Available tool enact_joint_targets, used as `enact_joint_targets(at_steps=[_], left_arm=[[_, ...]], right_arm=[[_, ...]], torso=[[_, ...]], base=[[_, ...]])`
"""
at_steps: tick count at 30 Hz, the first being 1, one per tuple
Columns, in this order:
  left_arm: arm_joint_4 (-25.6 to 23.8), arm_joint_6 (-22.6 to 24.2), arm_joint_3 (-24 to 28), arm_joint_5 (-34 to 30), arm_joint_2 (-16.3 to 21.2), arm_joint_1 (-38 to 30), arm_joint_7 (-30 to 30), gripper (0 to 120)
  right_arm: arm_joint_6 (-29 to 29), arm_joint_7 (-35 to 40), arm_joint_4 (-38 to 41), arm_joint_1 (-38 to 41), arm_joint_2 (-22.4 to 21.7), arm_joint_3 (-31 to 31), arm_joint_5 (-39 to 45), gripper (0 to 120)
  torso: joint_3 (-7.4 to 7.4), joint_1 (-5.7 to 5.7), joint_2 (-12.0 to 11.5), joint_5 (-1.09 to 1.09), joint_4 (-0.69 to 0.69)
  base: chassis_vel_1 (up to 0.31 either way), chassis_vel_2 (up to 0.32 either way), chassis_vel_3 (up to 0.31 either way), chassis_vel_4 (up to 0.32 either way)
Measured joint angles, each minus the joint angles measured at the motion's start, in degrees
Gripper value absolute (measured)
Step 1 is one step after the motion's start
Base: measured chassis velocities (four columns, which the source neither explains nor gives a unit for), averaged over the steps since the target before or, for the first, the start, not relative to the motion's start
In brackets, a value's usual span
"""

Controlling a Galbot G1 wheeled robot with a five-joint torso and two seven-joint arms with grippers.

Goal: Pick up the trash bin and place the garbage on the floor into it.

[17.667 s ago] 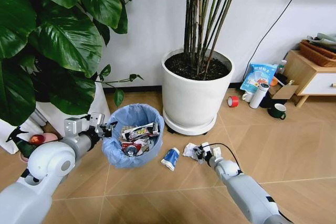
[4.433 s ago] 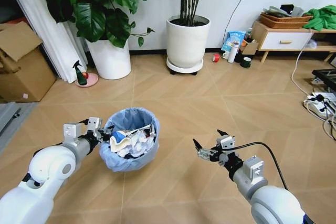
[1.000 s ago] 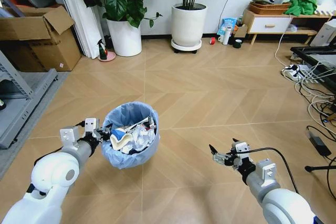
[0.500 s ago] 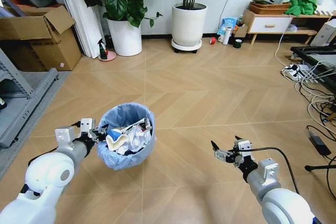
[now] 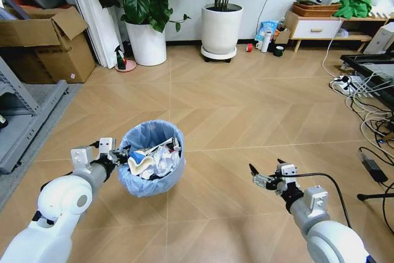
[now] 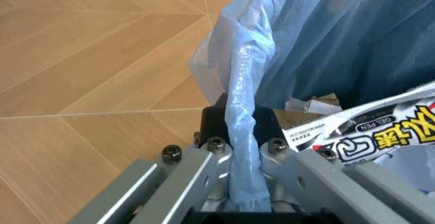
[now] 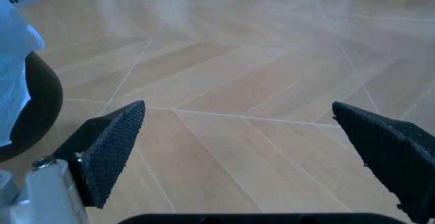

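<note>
My left hand [image 5: 120, 154] is pinched on the rim of the trash bin [image 5: 151, 159], and I hold the bin up in front of me on my left side. In the left wrist view my fingers [image 6: 204, 175] press together on a bunched fold of the light blue bag [image 6: 241, 132] that lines the bin [image 6: 353, 51], with the fold standing straight up between them. The bin holds the garbage [image 5: 151, 161]: crumpled white paper, a blue and white piece, and a wrapper [image 6: 380, 127] with black and yellow print lying just inside the rim beside my fingers.

My right hand [image 5: 266, 175] hangs out in front of me on my right, well apart from the bin, above bare floor [image 5: 246, 115]. Its fingers are spread wide with nothing between them; in the right wrist view the two dark ribbed pads [image 7: 112, 147] stand far apart, with the chevron boards [image 7: 258, 81] between them.

Far off by the wall stand two white plant pots [image 5: 220, 29]. A cardboard box [image 5: 43, 41] sits to my left. A low wooden cabinet [image 5: 323, 29] is at the far right, and cables [image 5: 369, 103] trail along the right edge of the floor.
</note>
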Motion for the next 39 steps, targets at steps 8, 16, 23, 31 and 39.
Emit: enact_joint_targets(at_steps=[8,16,23,31,39], left_arm=[[0.32,0.0,0.21,0.03,0.01,-0.36,0.23,0],[0.34,0.0,0.32,0.09,-0.1,-0.41,0.24,0],[0.29,0.0,0.22,0.2,-0.23,-0.05,0.22,0],[0.24,0.0,-1.52,0.86,-0.59,3.42,-5.52,0],[0.8,0.0,-1.9,0.55,-2.26,10.55,-13.02,0]], right_arm=[[0.01,-0.01,-0.08,0.0,0.46,0.11,-0.12,100],[0.13,-0.11,0.06,-0.26,0.6,0.54,-0.21,100],[0.94,-0.12,0.02,-0.19,0.66,0.47,-0.72,100],[1.55,-0.2,-0.26,-0.25,0.83,0.74,-1.25,100],[1.87,-0.24,-0.94,-0.08,1.92,0.94,-1.86,100]], torso=[[0.0,0.0,0.0,0.0,0.0],[0.0,0.0,0.0,0.0,0.0],[0.0,0.0,0.0,0.01,-0.01],[0.0,0.0,0.0,-0.01,-0.01],[0.0,0.0,0.0,0.02,0.01]], base=[[0.0,0.0,0.0,0.0],[-0.057,-0.065,0.06,0.05],[-0.057,-0.048,0.042,0.049],[0.0,0.0,0.0,0.0],[0.0,0.0,0.0,0.0]])
